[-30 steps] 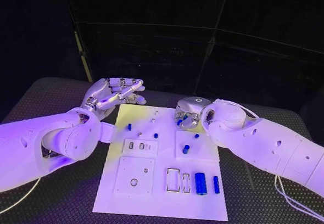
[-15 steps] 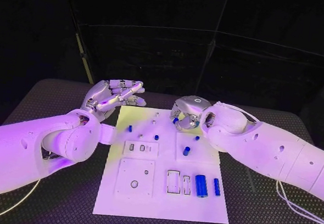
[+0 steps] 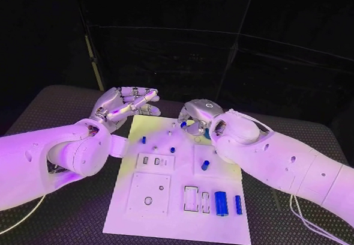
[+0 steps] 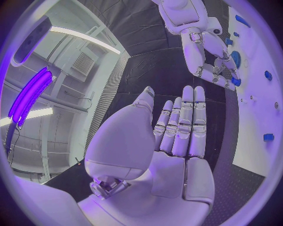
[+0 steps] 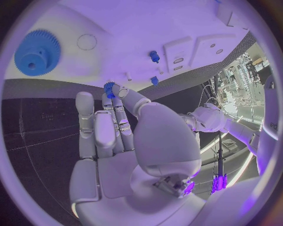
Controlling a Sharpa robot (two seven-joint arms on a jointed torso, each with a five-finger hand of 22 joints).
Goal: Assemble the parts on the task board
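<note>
A small blue toothed part (image 5: pixel 109 89) is pinched at the fingertips of the right silver hand (image 3: pixel 198 118), held above the far edge of the white task board (image 3: pixel 174 219); seating it is judged the step in hand, and careful lowering onto its post is called for. The left silver hand (image 3: pixel 125 105) is held raised off the board's far left corner, fingers extended, grasping nothing.

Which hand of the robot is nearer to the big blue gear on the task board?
Right. The right hand hovers over the board's far end close to the blue gear; the left hand is off the task board's left edge.
</note>
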